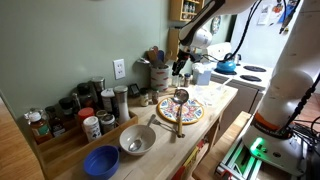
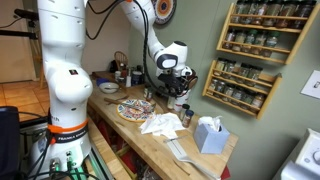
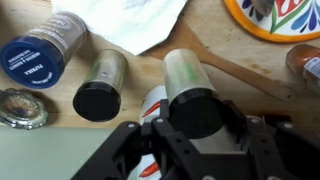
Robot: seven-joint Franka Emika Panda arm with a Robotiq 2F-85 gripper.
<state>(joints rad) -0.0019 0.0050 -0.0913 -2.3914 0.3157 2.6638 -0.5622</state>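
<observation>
We see soft, even room light in both exterior views, with only weak shadows on the counter (image 1: 218, 97). The wrist view is darker at its bottom, where the gripper (image 3: 197, 150) and the jar (image 3: 195, 95) look blurred.

The jar (image 3: 185, 70) looked like cloudy, smooth plastic or glass, its lid (image 3: 205, 115) matt black plastic, much like the 2 matt black fingers (image 3: 118, 152). The worktop (image 3: 235, 95) was pale, smooth wood. The plate (image 3: 285, 15) carried a glossy painted glaze, and the napkin (image 3: 130, 20) was soft, crumpled white paper.
</observation>
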